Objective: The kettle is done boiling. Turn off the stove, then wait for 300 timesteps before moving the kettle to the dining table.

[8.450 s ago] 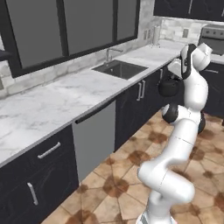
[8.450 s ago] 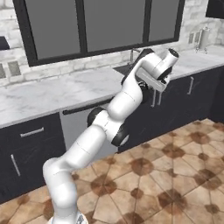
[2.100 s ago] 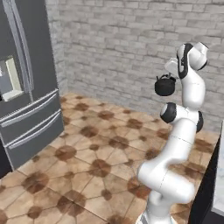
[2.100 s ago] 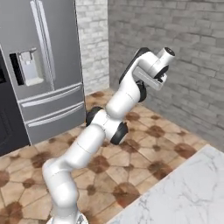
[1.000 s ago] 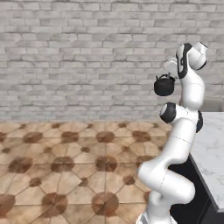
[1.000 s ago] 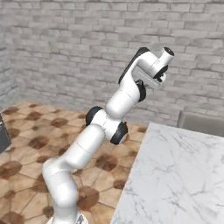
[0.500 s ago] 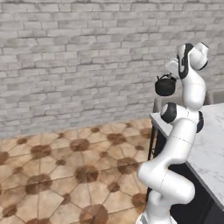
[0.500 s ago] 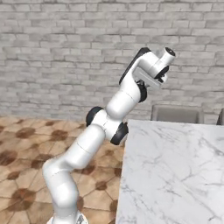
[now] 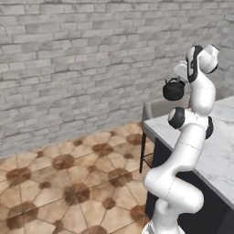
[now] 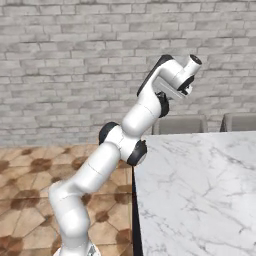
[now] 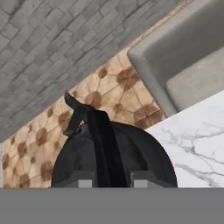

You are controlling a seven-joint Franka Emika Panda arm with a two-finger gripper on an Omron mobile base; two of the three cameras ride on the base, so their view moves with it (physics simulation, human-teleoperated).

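Kettle [image 9: 173,89] hangs at upper right of the left base view, carried high over the dining table [image 10: 200,185] edge. Gripper [image 11: 105,177] jaws pinched tight on its arched handle. Rigid, squat, smooth black body; probably swings under the handle. Veined marble below, grey upholstered chair [image 11: 183,65] beyond.

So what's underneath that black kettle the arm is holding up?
In the hand view, the kettle hangs over the corner of the marble dining table, with patterned floor tiles and a grey chair beyond. The kettle covers whatever is directly beneath it.
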